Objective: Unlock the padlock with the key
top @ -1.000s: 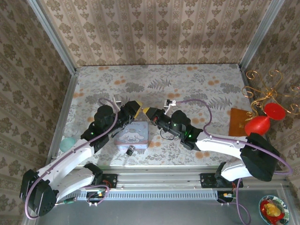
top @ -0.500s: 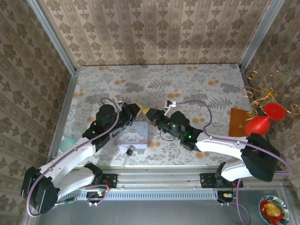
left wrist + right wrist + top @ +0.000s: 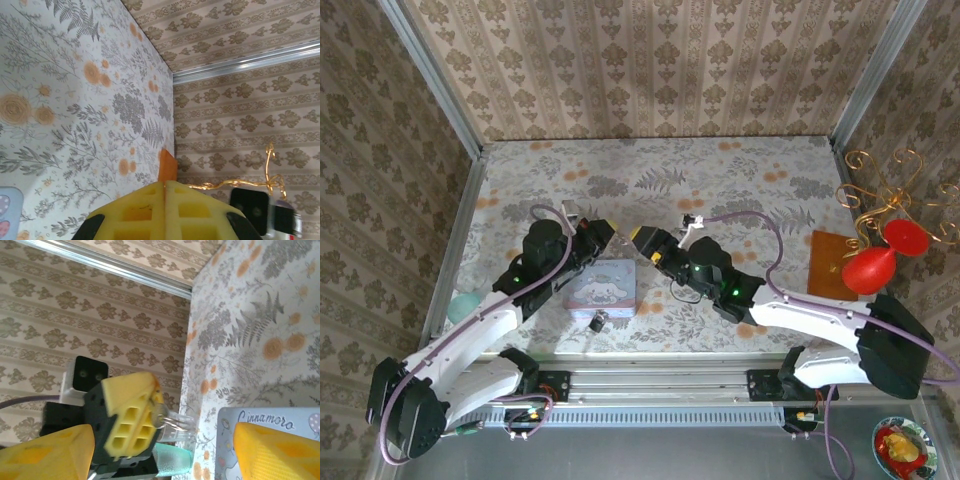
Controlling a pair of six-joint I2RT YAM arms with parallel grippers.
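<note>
Left end effector (image 3: 165, 189): yellow foam pads clenched flush, held up above the floral-cloth desk (image 3: 720, 180), just past the far edge of the pale blue rectangular cartoon-dog tin (image 3: 603, 283). In the right wrist view a tiny thin silvery metal key (image 3: 160, 412) pokes out of its tip, so I read it as pinching the key. It's small, so not 100% sure.

Right end effector (image 3: 642, 238): released, jaws wide, nothing in them, facing the left one close by.

The tiny dark-bodied padlock with silvery shackle (image 3: 599, 320) sits at the tin's near edge, touching it. Can't tell if it's hooked onto the tin.

Handling:
- **Key:** stiff, thin, slick metal, likely to pivot in foam pads. Hold it by the head with the blade sticking out free.
- **Padlock:** light, so it'll probably slide or swing when pushed. The free right should clamp the body's flat sides and leave the keyhole exposed. Keyhole orientation isn't visible from here.
</note>
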